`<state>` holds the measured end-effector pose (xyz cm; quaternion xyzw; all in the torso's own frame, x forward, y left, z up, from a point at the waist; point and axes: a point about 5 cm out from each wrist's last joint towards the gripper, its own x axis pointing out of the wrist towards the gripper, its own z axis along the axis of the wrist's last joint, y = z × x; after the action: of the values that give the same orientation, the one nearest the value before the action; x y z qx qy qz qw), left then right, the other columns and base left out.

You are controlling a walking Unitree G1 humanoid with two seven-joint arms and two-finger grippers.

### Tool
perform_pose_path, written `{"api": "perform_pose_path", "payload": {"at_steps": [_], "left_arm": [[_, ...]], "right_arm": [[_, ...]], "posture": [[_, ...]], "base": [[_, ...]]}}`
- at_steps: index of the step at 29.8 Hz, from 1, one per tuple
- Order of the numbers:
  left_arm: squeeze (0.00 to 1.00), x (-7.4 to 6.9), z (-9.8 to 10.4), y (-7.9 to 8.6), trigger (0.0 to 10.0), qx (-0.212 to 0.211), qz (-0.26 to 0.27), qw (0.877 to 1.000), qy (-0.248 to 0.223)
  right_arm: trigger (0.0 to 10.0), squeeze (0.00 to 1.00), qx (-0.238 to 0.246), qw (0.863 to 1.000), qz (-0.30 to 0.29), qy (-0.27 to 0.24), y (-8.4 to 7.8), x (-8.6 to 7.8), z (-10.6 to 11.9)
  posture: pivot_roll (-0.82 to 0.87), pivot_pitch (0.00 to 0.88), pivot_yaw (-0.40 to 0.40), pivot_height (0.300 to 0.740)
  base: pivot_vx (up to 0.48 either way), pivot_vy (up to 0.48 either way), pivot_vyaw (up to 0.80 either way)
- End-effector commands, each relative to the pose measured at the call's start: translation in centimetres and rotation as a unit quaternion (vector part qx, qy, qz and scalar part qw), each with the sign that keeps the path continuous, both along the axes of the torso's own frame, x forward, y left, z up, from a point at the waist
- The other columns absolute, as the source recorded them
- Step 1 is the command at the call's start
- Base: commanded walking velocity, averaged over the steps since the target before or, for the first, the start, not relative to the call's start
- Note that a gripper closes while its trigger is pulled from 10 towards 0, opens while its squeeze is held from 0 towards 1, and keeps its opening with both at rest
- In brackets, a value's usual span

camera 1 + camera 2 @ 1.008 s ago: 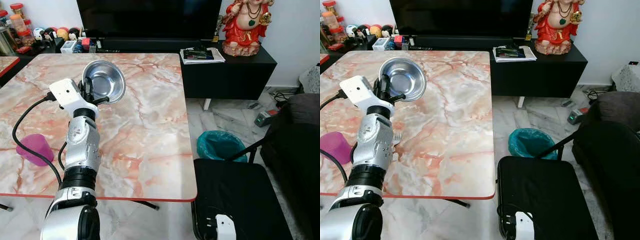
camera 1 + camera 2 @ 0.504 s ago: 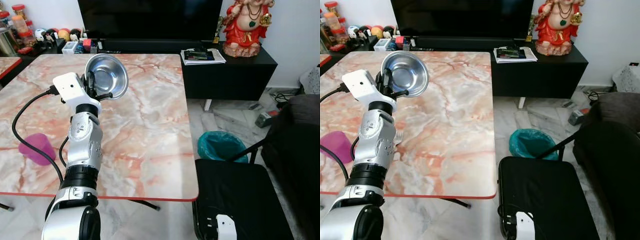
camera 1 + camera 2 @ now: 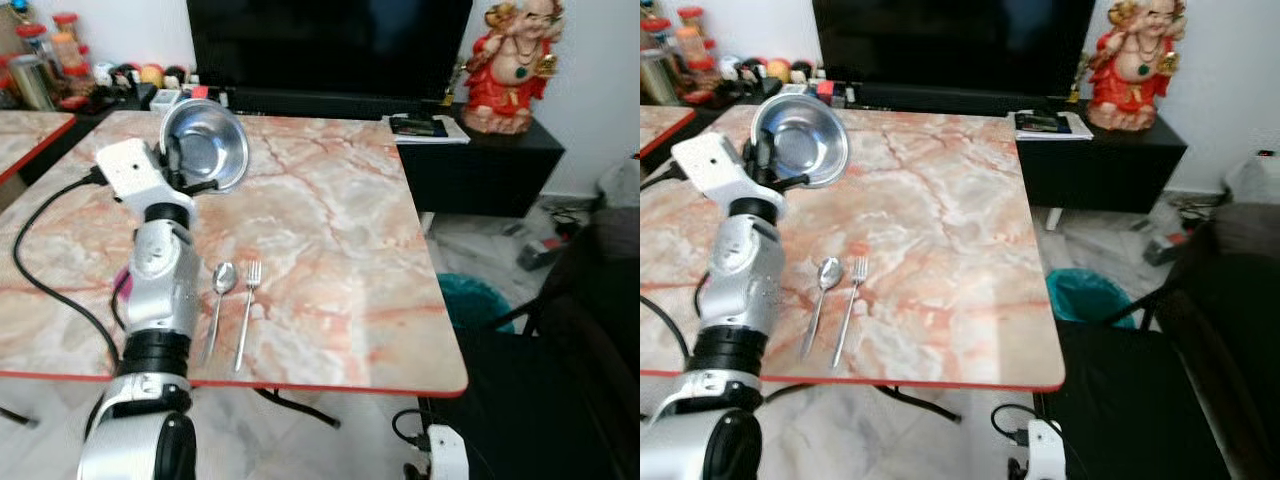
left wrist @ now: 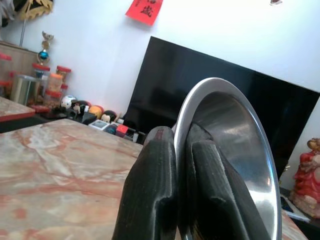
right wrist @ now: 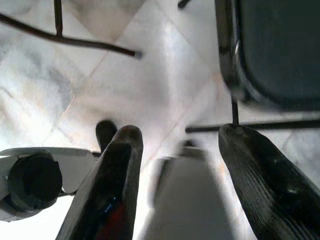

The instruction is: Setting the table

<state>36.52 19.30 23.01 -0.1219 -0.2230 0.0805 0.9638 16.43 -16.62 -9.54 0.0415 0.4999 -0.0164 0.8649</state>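
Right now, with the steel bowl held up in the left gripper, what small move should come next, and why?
Probably keep the steel bowl held up and carry it left, toward the other table: the left gripper pinches its rim above the table.

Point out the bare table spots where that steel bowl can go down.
Left gripper holds the steel bowl aloft. Bare marble table: the wide stretch right of the fork, and the middle beyond the spoon. Crowded: the near edge by the cutlery.

My head stereo pair looks forward and down over the pink-veined marble table (image 3: 330, 230); both eyes share it and the shiny steel bowl (image 3: 800, 152). My left wrist camera views that bowl (image 4: 235, 150) closely. My right wrist camera faces the pale tiled floor (image 5: 165, 70).
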Motion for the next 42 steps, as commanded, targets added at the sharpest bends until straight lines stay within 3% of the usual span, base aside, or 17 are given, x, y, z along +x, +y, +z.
{"api": "perform_pose_path", "payload": {"at_steps": [1,25,42], "left_arm": [[0.0,-0.1,1.7,-0.5,10.0,0.01,-0.002,1.0,-0.026],[0.0,-0.6,3.3,0.1,10.0,0.014,0.012,0.999,-0.043],[0.0,-1.1,1.8,0.6,10.0,0.016,0.019,0.999,-0.021]], "right_arm": [[10.0,0.0,-0.003,1.0,-0.003,-0.001,-0.4,0.1,0.1],[10.0,0.0,0.001,1.0,0.0,-0.003,-0.3,0.2,0.1],[10.0,0.0,-0.006,1.0,-0.022,-0.004,-0.6,0.0,0.0]], "posture": [[0.0,0.0,-0.009,0.74],[0.01,0.0,-0.015,0.74],[0.02,0.0,-0.013,0.74]], "base": [[0.0,0.48,0.0],[0.0,0.48,0.0],[0.0,0.48,0.0]]}}
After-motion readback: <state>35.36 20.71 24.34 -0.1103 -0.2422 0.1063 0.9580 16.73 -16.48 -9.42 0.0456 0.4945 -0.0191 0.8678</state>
